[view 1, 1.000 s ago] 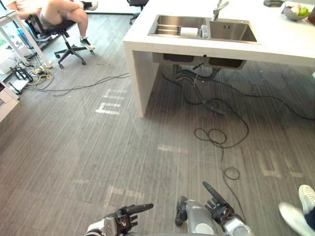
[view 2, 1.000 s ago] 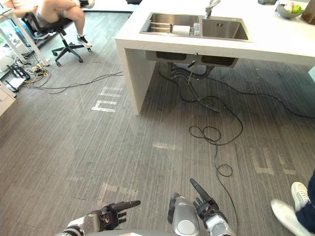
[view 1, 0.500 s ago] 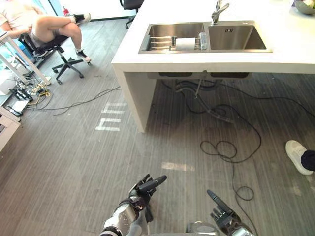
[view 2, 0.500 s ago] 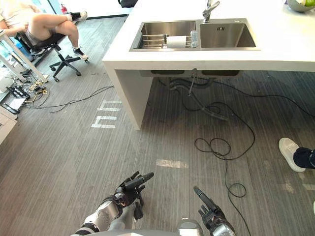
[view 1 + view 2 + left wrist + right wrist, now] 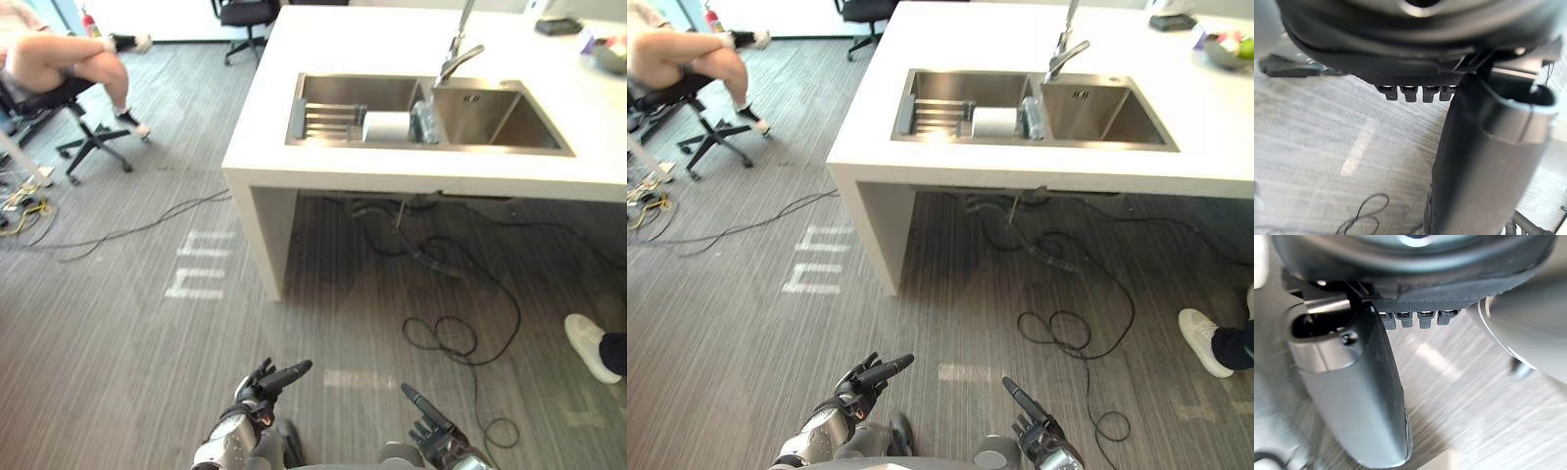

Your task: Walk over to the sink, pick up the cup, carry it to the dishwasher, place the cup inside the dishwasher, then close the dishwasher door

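Observation:
In the left basin of the steel sink (image 5: 338,90), a white cup-like cylinder (image 5: 386,125) lies on its side beside a small clear glass (image 5: 424,121), next to the divider. Which of them is the cup I cannot tell. The sink is set in a white counter (image 5: 372,39), a few steps ahead of me. My left hand (image 5: 257,389) hangs low over the floor, fingers relaxed and thumb stretched forward, holding nothing. Just as low, my right hand (image 5: 432,438) is open and empty. Each wrist view has its own thumb (image 5: 1484,147), (image 5: 1352,382) over bare floor.
A faucet (image 5: 457,59) stands behind the divider, and a wire rack (image 5: 328,119) lies in the left basin. Cables (image 5: 446,333) loop on the floor under the sink. A person (image 5: 59,59) sits in a chair far left. Another person's shoe (image 5: 588,345) is at right. A fruit bowl (image 5: 1225,49) sits on the counter.
The camera has come closer to the sink, which now sits larger and more central. My left hand swung in from the lower left toward the middle. The shoe at right shifted.

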### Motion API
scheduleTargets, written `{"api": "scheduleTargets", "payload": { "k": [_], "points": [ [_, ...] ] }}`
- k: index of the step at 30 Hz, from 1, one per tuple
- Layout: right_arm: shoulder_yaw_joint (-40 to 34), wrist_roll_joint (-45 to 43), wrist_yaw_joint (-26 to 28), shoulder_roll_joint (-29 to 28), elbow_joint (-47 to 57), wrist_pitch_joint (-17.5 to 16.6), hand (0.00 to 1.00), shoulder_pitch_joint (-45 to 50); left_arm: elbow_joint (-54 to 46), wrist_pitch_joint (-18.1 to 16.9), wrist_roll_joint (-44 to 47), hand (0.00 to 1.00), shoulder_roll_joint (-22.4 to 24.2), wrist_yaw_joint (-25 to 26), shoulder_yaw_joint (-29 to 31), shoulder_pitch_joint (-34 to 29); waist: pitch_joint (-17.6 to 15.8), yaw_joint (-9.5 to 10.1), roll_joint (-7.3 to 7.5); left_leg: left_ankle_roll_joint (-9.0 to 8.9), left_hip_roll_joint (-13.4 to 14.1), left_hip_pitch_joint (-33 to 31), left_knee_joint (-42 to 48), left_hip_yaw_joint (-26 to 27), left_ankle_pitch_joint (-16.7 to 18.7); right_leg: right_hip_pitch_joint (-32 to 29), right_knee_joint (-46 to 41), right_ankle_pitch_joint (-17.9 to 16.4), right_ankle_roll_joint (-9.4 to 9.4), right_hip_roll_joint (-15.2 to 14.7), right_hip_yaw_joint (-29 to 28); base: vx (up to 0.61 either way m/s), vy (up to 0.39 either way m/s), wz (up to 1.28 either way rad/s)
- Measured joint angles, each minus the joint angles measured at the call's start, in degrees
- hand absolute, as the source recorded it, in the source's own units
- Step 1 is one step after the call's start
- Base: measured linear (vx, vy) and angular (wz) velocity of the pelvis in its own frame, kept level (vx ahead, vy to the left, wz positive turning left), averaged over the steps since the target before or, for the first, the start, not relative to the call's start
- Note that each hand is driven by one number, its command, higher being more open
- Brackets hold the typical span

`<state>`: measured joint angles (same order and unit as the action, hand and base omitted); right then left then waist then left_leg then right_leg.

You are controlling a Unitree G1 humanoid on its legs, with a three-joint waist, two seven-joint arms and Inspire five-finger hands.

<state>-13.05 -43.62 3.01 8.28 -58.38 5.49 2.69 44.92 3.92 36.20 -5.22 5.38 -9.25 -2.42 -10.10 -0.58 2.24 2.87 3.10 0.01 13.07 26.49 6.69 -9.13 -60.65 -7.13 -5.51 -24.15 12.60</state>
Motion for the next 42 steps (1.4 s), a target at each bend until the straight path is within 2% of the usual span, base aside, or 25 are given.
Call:
{"api": "scheduleTargets", "payload": {
  "k": [2, 5, 6, 7, 8, 9, 10, 11, 12, 13, 14, 17, 19, 26, 29, 30, 31, 33, 34, 35, 36, 37, 38, 39, 42],
  "points": [
    [-0.1, 0.0, -1.1, 0.3, 1.7, -0.2, 1.00, 0.0, 0.1, -2.8, 1.9, 1.00, -0.1, 2.2, 0.5, -0.9, -0.4, -0.22, -0.62, -1.15, 1.1, 3.8, -2.9, 0.7, -0.2, -3.9, 4.0, -3.7, 2.01, -0.4, 5.9, 0.23, -0.015, -0.23],
    [-0.6, -0.1, -3.8, -0.2, 1.9, -1.1, 1.00, 0.8, -1.4, -10.9, 0.2, 1.00, 0.2, 8.6, 4.5, -0.8, -1.1, -0.50, -1.49, -2.50, 3.8, 6.8, -3.8, 0.2, -0.2, -6.2, 31.6, -0.2, -0.92, 1.5, 11.2, 0.27, -0.148, 0.12],
    [-2.4, -0.2, -4.4, -0.8, 1.8, -1.1, 1.00, 1.5, -4.5, -15.5, -4.7, 1.00, 0.2, 14.0, 7.5, -1.1, -1.2, -0.48, -1.27, -4.29, 4.4, 7.7, -3.6, -0.7, 0.3, -6.1, 40.4, 6.5, -0.93, 1.6, 12.0, 0.32, -0.299, 0.44],
    [-2.6, -0.2, -4.9, -1.4, 0.8, -0.2, 1.00, 2.7, -10.3, -19.4, -7.8, 1.00, -0.5, 18.4, 11.5, -2.0, -1.5, -0.54, 0.61, -8.01, 4.3, 9.5, -3.5, -2.5, 1.6, -5.7, 41.7, 20.4, 2.05, 0.8, 12.6, 0.31, -0.343, 0.54],
    [-2.6, -0.2, -4.7, -2.2, -0.4, 0.1, 1.00, 3.6, -13.3, -21.6, -9.0, 1.00, -1.1, 19.8, 13.8, -2.5, -1.9, -0.48, 1.94, -9.66, 4.4, 10.3, -3.0, -3.4, 3.0, -5.1, 40.7, 23.6, 1.93, 0.5, 13.2, 0.29, -0.416, 0.38],
    [-3.2, -0.1, -4.4, -2.4, -3.5, 0.9, 1.00, 4.8, -18.5, -25.6, -10.5, 1.00, -0.8, 22.0, 17.3, -3.6, -1.2, 0.11, 0.56, -10.59, 6.1, 10.4, -2.6, -5.9, 3.8, -2.9, 41.1, 18.1, 0.41, 2.5, 14.3, 0.21, -0.339, 0.14],
    [-5.6, -0.2, -3.4, -2.4, -5.0, 1.1, 1.00, 5.9, -24.2, -29.6, -10.9, 1.00, -0.6, 22.3, 19.3, -5.0, -0.8, 0.23, -0.96, -10.40, 6.5, 9.3, -3.1, -9.4, 4.1, -1.2, 45.8, 15.9, -2.61, 5.4, 14.8, 0.19, -0.292, -0.06],
    [-7.0, -0.1, -2.8, -1.9, -5.2, 1.0, 1.00, 6.4, -26.8, -31.2, -11.3, 1.00, -0.4, 22.2, 19.3, -5.4, -0.7, 0.61, -2.03, -10.34, 6.8, 8.4, -3.4, -10.8, 4.0, -0.9, 48.4, 16.2, -2.67, 6.9, 14.9, 0.14, -0.207, -0.03],
    [-9.5, -0.2, -1.6, -1.4, -5.3, 1.1, 1.00, 6.7, -31.8, -32.8, -12.2, 1.00, 0.5, 21.6, 18.3, -5.5, -0.7, 1.02, -4.37, -10.84, 8.9, 7.3, -3.5, -12.1, 3.3, -2.4, 43.0, 12.7, -1.02, 7.5, 14.3, 0.09, -0.188, 0.47],
    [-11.2, -1.2, -0.9, -2.2, -5.2, 0.7, 1.00, 8.9, -35.3, -33.2, -13.4, 1.00, 0.4, 20.2, 16.0, -4.9, -1.0, 0.20, -2.61, -11.74, 7.5, 7.7, -3.5, -14.6, 3.1, -3.0, 30.4, 3.7, 0.98, 4.2, 13.8, 0.09, -0.177, 0.70],
    [-11.4, -1.2, -0.7, -2.4, -5.5, 0.6, 1.00, 9.7, -36.6, -33.3, -13.8, 1.00, 0.4, 19.5, 14.4, -4.6, -0.9, 0.05, -1.33, -12.20, 7.3, 7.7, -3.2, -15.6, 3.3, -1.7, 30.9, 1.2, -0.16, 4.0, 13.6, 0.08, -0.178, 0.90],
    [-11.3, -1.0, -1.1, -0.9, -6.4, 1.9, 1.00, 9.6, -40.1, -30.4, -13.8, 1.00, 3.7, 17.3, 5.2, -3.8, 1.0, 0.82, -3.26, -12.46, 10.1, 6.9, -4.4, -17.8, 2.7, 1.0, 36.4, 2.1, 1.01, 8.0, 16.8, 0.08, -0.089, 0.25],
    [-11.2, 1.8, -0.9, -1.1, -5.5, 2.8, 1.00, 8.7, -42.7, -26.7, -13.6, 1.00, 3.9, 15.5, 1.0, -1.4, 1.1, 0.82, -3.08, -13.33, 10.3, 8.0, -6.6, -16.6, 1.2, 0.8, 37.0, 2.4, 1.03, 8.7, 16.6, 0.06, -0.009, -0.17],
    [-8.1, 2.3, -1.2, -0.9, -4.0, 5.4, 1.00, 8.3, -49.1, -22.7, -12.4, 1.00, 2.1, 14.7, 0.9, 3.6, 2.4, -0.55, -4.48, -13.03, 11.8, 8.0, -6.0, -13.0, 0.8, 0.8, 41.1, 3.7, 1.05, 11.8, 15.3, 0.04, 0.010, -0.20],
    [-4.6, 2.3, -1.4, 0.5, -3.9, 7.0, 1.00, 8.1, -49.7, -21.0, -11.3, 1.00, 0.9, 14.7, 1.0, 5.2, 2.4, -0.78, -4.61, -8.50, 13.4, 2.1, 7.5, -11.6, -1.1, 3.0, 45.6, 4.1, 2.20, 13.1, 14.7, 0.06, -0.121, -0.09],
    [-4.1, 2.7, -1.7, 0.9, -4.0, 7.5, 1.00, 8.1, -49.7, -20.0, -11.1, 1.00, 0.5, 14.7, 1.3, 5.4, 1.7, -1.32, -5.29, -6.23, 15.5, -2.7, 18.4, -12.4, -3.0, 6.2, 48.4, 4.5, 2.82, 14.2, 15.0, 0.08, -0.155, 0.24],
    [-4.0, 3.4, -2.0, 1.4, -4.1, 7.7, 1.00, 8.0, -49.7, -18.8, -10.2, 1.00, 0.7, 14.5, 0.9, 5.3, 0.6, -1.54, -5.52, -7.13, 17.0, -6.7, 26.7, -13.4, -1.3, 9.9, 50.5, 4.3, 3.21, 14.5, 15.6, 0.09, -0.131, 0.27],
    [-4.0, 5.0, -2.3, 2.5, -5.3, 8.3, 1.00, 7.6, -49.8, -16.7, -9.0, 1.00, 0.6, 12.7, 0.6, 5.3, -0.2, -1.25, -5.95, -9.37, 14.0, -9.8, 24.9, -13.4, 4.3, 13.8, 52.5, 4.2, 3.32, 14.1, 15.8, 0.12, -0.048, 0.05],
    [-4.0, 5.6, -2.1, 2.9, -6.2, 8.5, 1.00, 7.4, -51.0, -15.2, -8.1, 1.00, -0.1, 11.5, 0.6, 5.0, -0.5, -0.40, -6.38, -9.76, 11.0, -11.4, 18.6, -14.2, 3.8, 15.3, 53.2, 4.0, 3.12, 14.0, 15.5, 0.12, -0.015, -0.20],
    [-4.1, 5.6, -2.0, 3.0, -6.6, 8.5, 1.00, 7.3, -52.3, -14.4, -7.9, 1.00, -0.6, 11.2, 0.7, 4.5, -0.6, 0.07, -6.56, -10.12, 9.7, -11.7, 14.8, -15.0, 2.3, 15.6, 53.3, 3.9, 3.11, 14.1, 15.0, 0.12, 0.026, -0.52],
    [-4.0, 5.6, -1.8, 3.0, -6.7, 8.5, 1.00, 7.4, -55.2, -13.4, -7.8, 1.00, -1.0, 10.5, 1.1, 3.0, -0.7, 1.30, -7.10, -10.64, 7.7, -12.1, 8.1, -15.6, -3.8, 16.3, 53.4, 3.4, 2.69, 14.8, 13.4, 0.14, 0.065, -0.81],
    [-4.0, 5.6, -1.7, 3.5, -6.3, 8.5, 1.00, 7.7, -57.5, -12.7, -6.8, 1.00, -1.0, 9.8, 1.8, 1.7, -0.3, 2.26, -8.69, -10.23, 7.0, -12.5, 5.6, -16.2, -14.9, 16.9, 53.6, 2.9, 1.87, 16.5, 11.4, 0.16, 0.088, -0.89],
    [-3.9, 5.7, -1.6, 3.9, -6.2, 8.4, 1.00, 8.0, -58.1, -12.4, -6.2, 1.00, -1.1, 9.5, 2.2, 1.3, 0.1, 2.61, -9.87, -9.11, 7.0, -12.7, 5.6, -15.8, -18.4, 17.3, 53.7, 2.6, 1.51, 17.5, 10.6, 0.26, 0.138, -0.52],
    [-4.0, 5.5, -1.6, 3.2, -5.9, 7.7, 1.00, 8.1, -58.3, -11.7, -3.9, 1.00, -2.1, 8.0, 3.6, 1.6, 0.7, 1.98, -9.60, -6.73, 6.9, -12.5, 6.2, -15.3, -16.2, 17.6, 53.6, 2.0, 1.00, 17.1, 10.5, 0.23, 0.123, -0.17],
    [-3.4, 4.9, -1.2, 2.1, -5.3, 7.6, 1.00, 6.7, -58.5, -11.0, 0.4, 1.00, -3.2, 6.8, 6.8, 1.5, 0.6, 2.50, -9.03, -6.79, 4.8, -11.8, 2.3, -15.5, -16.4, 15.5, 53.9, 1.9, 0.81, 15.6, 9.0, 0.16, 0.073, -0.22]
  ]
}}
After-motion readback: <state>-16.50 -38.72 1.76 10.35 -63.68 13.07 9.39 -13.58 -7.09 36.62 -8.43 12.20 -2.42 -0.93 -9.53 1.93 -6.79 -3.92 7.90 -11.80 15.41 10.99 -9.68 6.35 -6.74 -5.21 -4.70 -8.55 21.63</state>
